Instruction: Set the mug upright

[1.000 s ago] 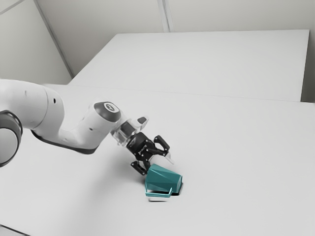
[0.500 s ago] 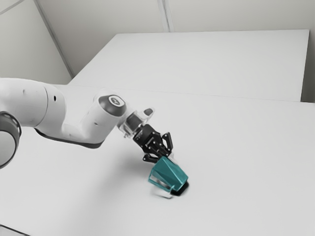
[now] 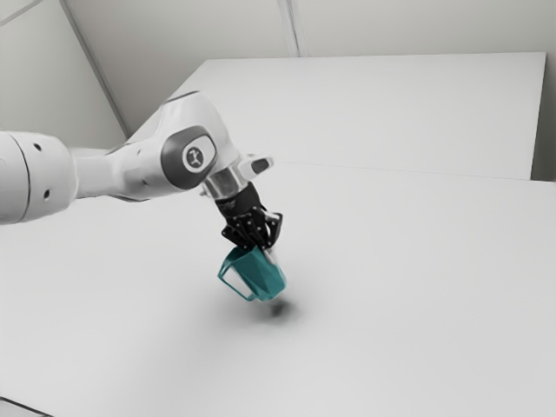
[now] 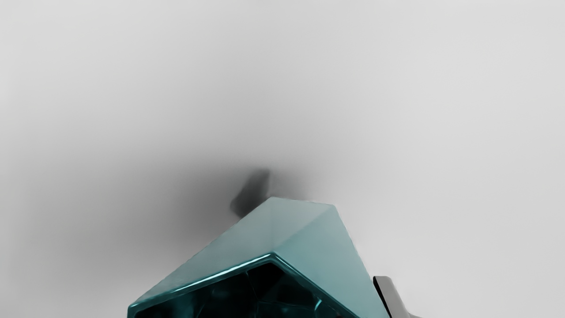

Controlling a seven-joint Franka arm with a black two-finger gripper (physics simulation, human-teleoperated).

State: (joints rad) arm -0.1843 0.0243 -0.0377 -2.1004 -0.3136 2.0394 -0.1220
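Counter (image 3: 391, 330): pale, shadowed
Teal mug (image 3: 259, 274): tilted, aloft
Jaws: narrowly parted, clamped on the mug's wall

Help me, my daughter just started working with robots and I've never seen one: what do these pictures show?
The machine is one white robot arm, ending in a black two-finger gripper. The exterior view comes from a camera at the arm's side; the wrist view comes from one on its hand, looking past a fingertip into the mug's dark opening.

The gripper holds a teal mug near its rim. The mug is tilted, its handle toward the exterior view's left, and looks raised: its shadow falls on the pale table below. It isn't standing upright yet.
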